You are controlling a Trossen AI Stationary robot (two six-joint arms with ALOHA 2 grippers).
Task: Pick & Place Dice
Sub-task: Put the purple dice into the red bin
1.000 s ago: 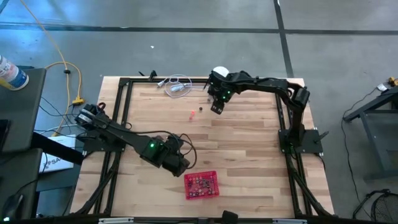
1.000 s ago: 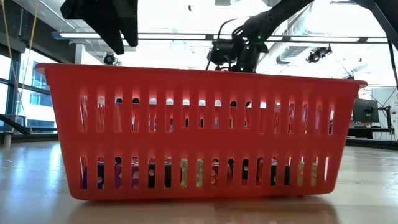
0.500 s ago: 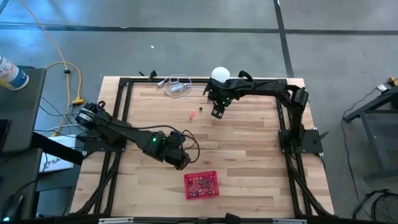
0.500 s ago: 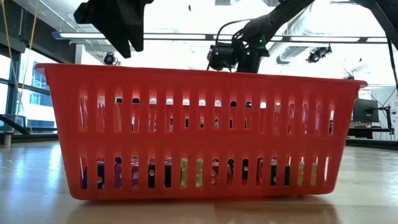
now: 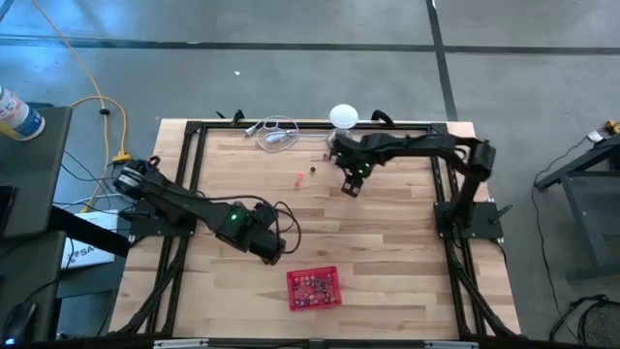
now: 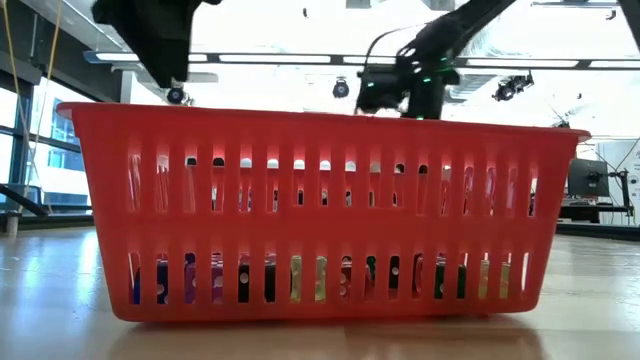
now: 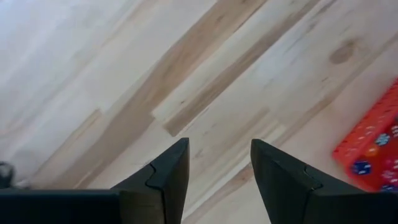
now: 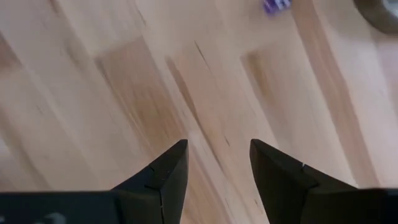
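Note:
Many small mixed-colour dice (image 5: 312, 287) lie in the red mesh basket (image 5: 313, 302) near the table's front edge; they also show through the basket's lower slots (image 6: 300, 280). Three loose dice, two reddish ones (image 5: 300, 179) and a dark one (image 5: 313, 172), rest on the wood at the far middle. My right gripper (image 5: 351, 186) hangs open over bare wood to their right, and a purple die (image 8: 275, 5) lies ahead of its fingers (image 8: 217, 146). My left gripper (image 5: 274, 254) stands open above bare table, left of and beyond the basket (image 7: 373, 149), with nothing between its fingers (image 7: 217, 146).
A white ball-topped stand (image 5: 343, 116) stands at the far edge, behind my right arm. A coil of light cable (image 5: 276, 134) lies at the far left of the table. A black frame (image 5: 194, 155) borders the table. Bare wood lies between the loose dice and the basket.
My right gripper has gone toward the table's right and near edges, away from the white stand, and has sunk a little. My left gripper has shifted slightly toward the table's left edge, away from the basket. The dice and the basket have stayed in place.

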